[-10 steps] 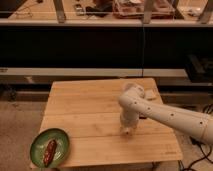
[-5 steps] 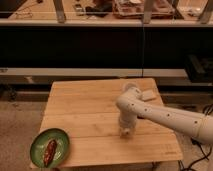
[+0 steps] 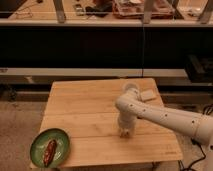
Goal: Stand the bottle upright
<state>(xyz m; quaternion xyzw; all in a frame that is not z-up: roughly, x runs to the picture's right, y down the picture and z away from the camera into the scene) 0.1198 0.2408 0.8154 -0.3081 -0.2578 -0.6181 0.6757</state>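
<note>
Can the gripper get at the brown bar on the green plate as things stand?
Probably yes. The gripper points down over the table's front middle; only bare wood lies between it and the bar on the plate, though that is a long stretch.

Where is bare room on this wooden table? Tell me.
Bare: the left rear and middle of the light wooden table, between the round green plate at front left and the gripper, low right of centre. Crowded: around the gripper and the rear right corner.
</note>
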